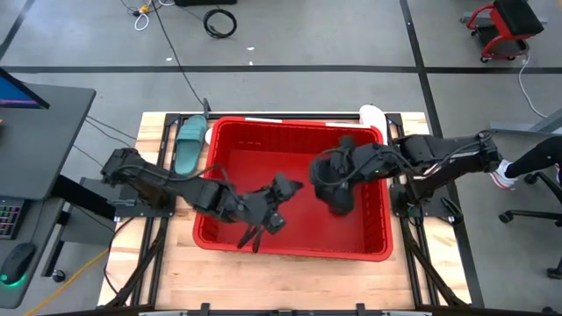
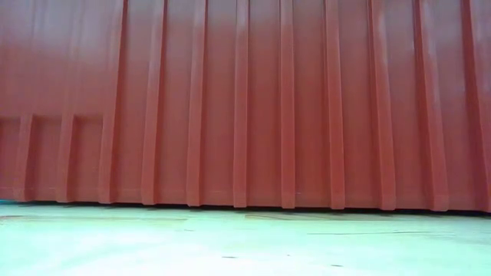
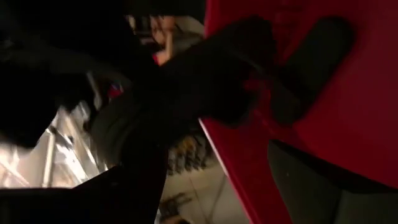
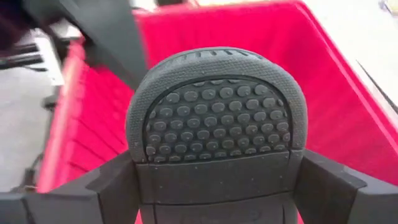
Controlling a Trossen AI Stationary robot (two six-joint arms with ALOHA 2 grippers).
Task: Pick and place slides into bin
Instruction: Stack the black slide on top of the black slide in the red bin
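The red bin [image 1: 230, 132] stands mid-table; its ribbed near wall [image 2: 245, 100] fills the low view. My right gripper [image 1: 337, 178] is above the bin's right half, shut on a black slide [image 1: 342, 201], whose knobbed sole [image 4: 217, 118] faces the wrist camera. My left gripper [image 1: 268, 213] is above the bin's left half, and its wrist view shows only dark shapes against the red wall [image 3: 348, 112]. A teal slide [image 1: 189, 140] lies on the table at the bin's far left corner. A white slide [image 1: 372, 114] lies behind the far right corner. My right gripper pinches the black slide between its two fingers [image 4: 115, 190], one on each long side edge [image 4: 142, 167], lying across the slide. The rounded end [image 4: 217, 59] sticks out past the fingertips, sole toward the wrist. The slide slants down; whether it touches the bin's floor, I cannot tell.
A desk with a monitor and keyboard [image 1: 35, 140] stands left of the table. Cables [image 1: 219, 22] lie on the floor beyond. A person's leg and shoe [image 1: 527, 167] show at the right. Bare wood [image 1: 290, 281] lies in front of the bin.
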